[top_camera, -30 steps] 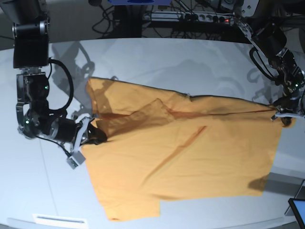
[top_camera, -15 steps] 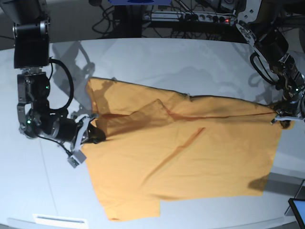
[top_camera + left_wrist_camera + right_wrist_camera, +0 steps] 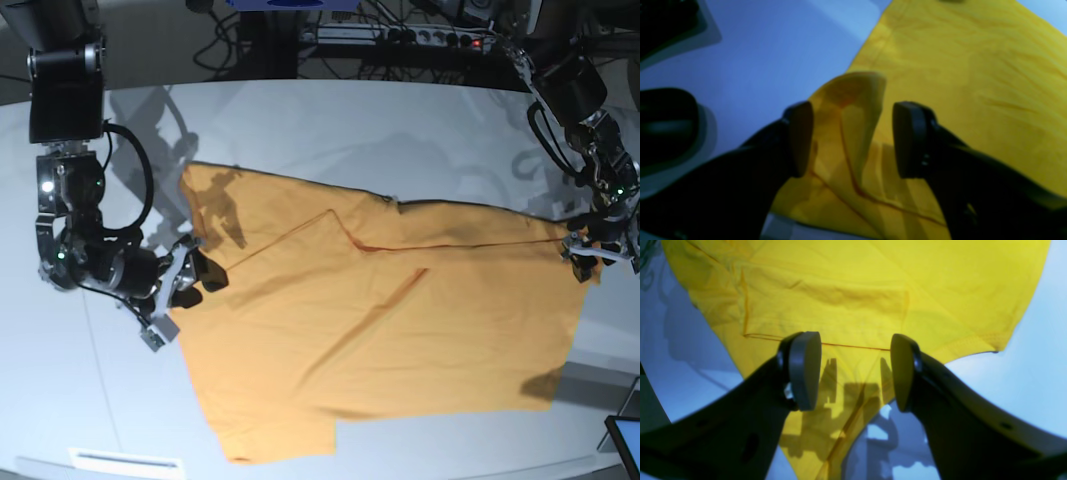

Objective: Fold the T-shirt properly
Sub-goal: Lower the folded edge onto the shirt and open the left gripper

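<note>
1. We see a pale grey table [image 3: 400,120] filling the base view; everything below is placed relative to the T-shirt.
2. The T-shirt [image 3: 400,330] lies spread across the middle of the table, orange-yellow and mostly flat. A folded-over flap crosses its upper part, and a long diagonal crease runs through the body. Its lower corner reaches toward the near table edge.
3. The right arm [image 3: 70,200] stands off the shirt's left edge in the base view, dark and cabled, its shadow falling on the cloth's upper left corner.
4. The left arm [image 3: 580,110] comes down from the far corner to the shirt's right edge in the base view.
5. The right gripper [image 3: 855,370] sits at the shirt's left edge. In its wrist view the jaws stand apart, with flat cloth and a seam line visible in the gap. We see nothing pinched.
6. The left gripper [image 3: 851,138] sits over the shirt's right corner. Its jaws are spread. A raised fold of cloth stands up between them, close to one finger pad [image 3: 801,136] and clear of the other. The view is blurred, so we cannot tell whether the fold touches that pad.
</note>
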Controlling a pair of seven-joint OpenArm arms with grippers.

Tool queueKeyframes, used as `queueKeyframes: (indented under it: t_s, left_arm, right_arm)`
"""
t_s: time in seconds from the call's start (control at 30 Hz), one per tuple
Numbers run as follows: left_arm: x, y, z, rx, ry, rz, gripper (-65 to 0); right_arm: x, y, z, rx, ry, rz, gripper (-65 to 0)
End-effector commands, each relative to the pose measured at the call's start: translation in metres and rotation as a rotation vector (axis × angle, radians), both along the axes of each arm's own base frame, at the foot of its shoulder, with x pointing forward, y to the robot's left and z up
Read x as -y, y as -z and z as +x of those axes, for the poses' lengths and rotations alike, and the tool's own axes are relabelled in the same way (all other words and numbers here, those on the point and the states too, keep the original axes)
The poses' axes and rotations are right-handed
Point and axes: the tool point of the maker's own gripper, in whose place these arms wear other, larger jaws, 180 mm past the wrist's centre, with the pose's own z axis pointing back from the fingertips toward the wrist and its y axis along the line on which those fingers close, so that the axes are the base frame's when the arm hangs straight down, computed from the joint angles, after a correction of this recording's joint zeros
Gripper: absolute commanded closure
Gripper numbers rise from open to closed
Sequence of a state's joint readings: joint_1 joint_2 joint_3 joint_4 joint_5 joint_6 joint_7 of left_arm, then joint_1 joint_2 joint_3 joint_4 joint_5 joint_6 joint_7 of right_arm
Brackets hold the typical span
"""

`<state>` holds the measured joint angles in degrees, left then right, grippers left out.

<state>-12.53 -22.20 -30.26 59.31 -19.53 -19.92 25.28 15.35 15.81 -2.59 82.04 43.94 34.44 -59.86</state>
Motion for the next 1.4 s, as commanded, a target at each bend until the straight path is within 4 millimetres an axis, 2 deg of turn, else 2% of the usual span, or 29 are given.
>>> queueKeyframes:
  t_s: [0.0,0.1,0.23,0.3,0.4,0.53,0.57,0.63,0.73,0.87,1.0,1.13,1.2,1.27,1.37]
  left_arm:
    - [-0.01,-0.027,0.009,0.068,-0.002,0.034,-38.6]
    - [-0.009,-0.032,0.006,0.072,0.007,0.057,-38.6]
    - [-0.004,-0.055,0.0,0.106,0.04,0.132,-38.8]
    - [-0.002,-0.06,0.0,0.112,0.046,0.144,-40.5]
    - [-0.003,-0.053,-0.001,0.098,0.042,0.131,-48.9]
    - [-0.005,-0.047,-0.004,0.088,0.037,0.123,-65.0]
    - [-0.004,-0.045,-0.007,0.079,0.04,0.128,-65.0]
    - [0.0,-0.055,-0.01,0.092,0.059,0.163,-65.0]
    - [0.02,-0.073,-0.017,0.128,0.103,0.218,-58.3]
    - [0.045,-0.094,-0.028,0.163,0.155,0.278,-45.0]
    - [0.052,-0.084,-0.037,0.14,0.162,0.268,-28.9]
    - [0.049,-0.055,-0.05,0.069,0.151,0.226,-7.7]
    - [0.05,-0.047,-0.055,0.048,0.151,0.218,-2.7]
    - [0.05,-0.044,-0.058,0.038,0.152,0.217,0.0]
    - [0.05,-0.043,-0.06,0.034,0.153,0.216,0.0]
  right_arm:
    - [0.001,-0.02,0.012,0.061,0.007,0.026,-33.2]
    - [0.002,-0.018,0.01,0.056,0.006,0.02,-33.2]
    - [0.001,-0.021,0.007,0.069,-0.002,0.016,-33.2]
    - [0.0,-0.022,0.005,0.073,-0.006,0.015,-33.2]
    - [-0.001,-0.025,0.004,0.085,-0.01,0.015,-33.2]
    - [-0.002,-0.021,-0.001,0.073,-0.013,0.017,-33.2]
    - [-0.003,-0.02,-0.003,0.072,-0.015,0.016,-33.2]
    - [-0.004,-0.021,-0.007,0.079,-0.019,0.014,-33.2]
    - [-0.007,-0.023,-0.012,0.088,-0.028,0.013,-33.2]
    - [-0.008,-0.023,-0.016,0.092,-0.032,0.014,-33.2]
    - [-0.008,-0.018,-0.021,0.076,-0.032,0.016,-33.1]
    - [-0.009,-0.012,-0.027,0.056,-0.033,0.02,-32.2]
    - [-0.009,-0.009,-0.03,0.048,-0.033,0.02,-26.8]
    - [-0.009,-0.009,-0.03,0.047,-0.033,0.02,-18.0]
    - [-0.009,-0.008,-0.031,0.045,-0.033,0.021,-1.2]
